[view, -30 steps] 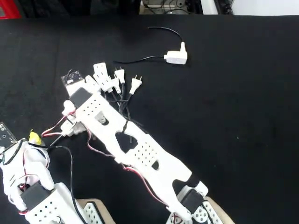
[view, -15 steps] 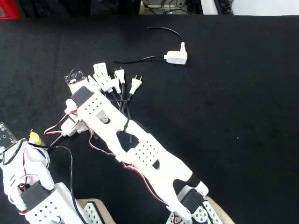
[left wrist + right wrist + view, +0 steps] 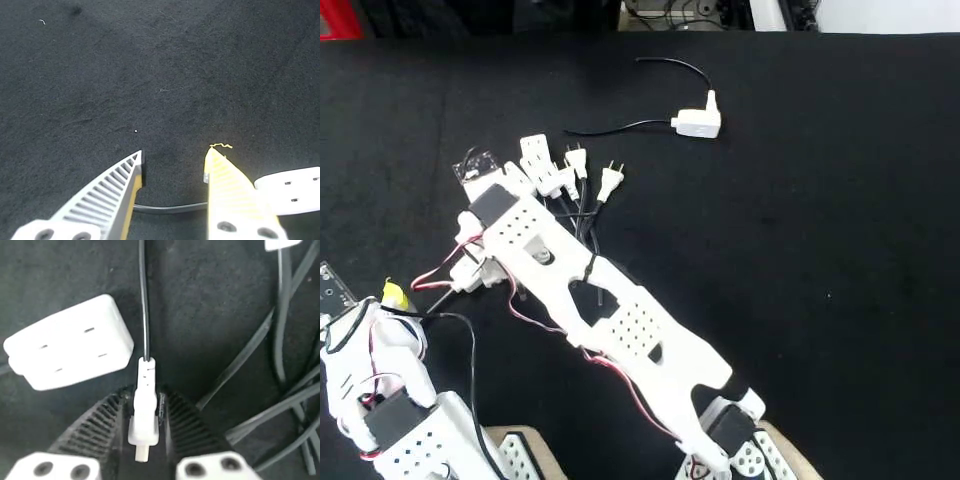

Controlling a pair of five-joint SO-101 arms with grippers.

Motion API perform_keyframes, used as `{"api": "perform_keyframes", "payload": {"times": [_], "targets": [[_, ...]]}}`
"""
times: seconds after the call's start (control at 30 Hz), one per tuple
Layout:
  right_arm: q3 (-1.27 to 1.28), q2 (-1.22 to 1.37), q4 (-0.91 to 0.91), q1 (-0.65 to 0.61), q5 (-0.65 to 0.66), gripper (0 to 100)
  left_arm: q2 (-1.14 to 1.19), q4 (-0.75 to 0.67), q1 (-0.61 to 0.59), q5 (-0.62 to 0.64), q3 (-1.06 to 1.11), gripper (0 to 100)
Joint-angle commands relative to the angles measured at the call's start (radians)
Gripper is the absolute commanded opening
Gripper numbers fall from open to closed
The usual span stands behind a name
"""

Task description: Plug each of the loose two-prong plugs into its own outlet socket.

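The right arm [image 3: 600,310] lies stretched across the black table [image 3: 820,250] from the near edge towards the far left. Its right gripper [image 3: 145,395] has its jaws clamped on a white two-prong plug [image 3: 143,412], whose black cable [image 3: 144,300] runs straight away from it. Just beside that plug, a little to one side, a white outlet socket [image 3: 67,342] rests on the cloth with its slots facing up; plug and socket are apart. A tangle of black leads [image 3: 280,365] lies on the other side. From above, three loose plugs [image 3: 577,158] and [image 3: 611,180] lie near the end of the arm, next to a white socket block [image 3: 533,150]. A separate white adapter [image 3: 697,122] with its own thin cord sits well apart, farther off to the right. At the near left the left gripper [image 3: 172,157] hangs over bare cloth, holding nothing, its jaws apart, one finger grey and the other yellow [image 3: 225,185], with a dark wire [image 3: 170,207] crossing between them near their base.
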Motion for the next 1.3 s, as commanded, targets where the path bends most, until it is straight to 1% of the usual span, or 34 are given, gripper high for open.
{"api": "perform_keyframes", "payload": {"times": [0.0,0.53,0.77,0.83,0.97,1.1,1.27], "targets": [[0.051,-0.140,0.034,-0.018,0.014,1.1,-0.008,-0.023,0.004,-0.008,-0.004,21],[0.315,-0.420,0.029,-0.026,0.015,1.1,-0.008,-0.023,0.004,-0.002,-0.004,21],[0.587,-0.694,-0.005,-0.032,0.015,1.1,-0.008,-0.023,0.004,-0.002,-0.004,21],[0.691,-0.789,-0.048,-0.029,0.018,1.1,-0.008,-0.023,0.004,-0.002,-0.004,21],[0.941,-0.986,-0.192,-0.037,0.080,1.1,-0.008,-0.023,0.004,-0.002,-0.004,21],[1.201,-1.173,-0.390,-0.060,0.133,1.1,-0.008,-0.023,0.004,-0.002,-0.004,21],[1.561,-1.369,-0.707,-0.152,0.288,1.1,-0.008,-0.023,0.004,0.000,-0.004,21]]}}
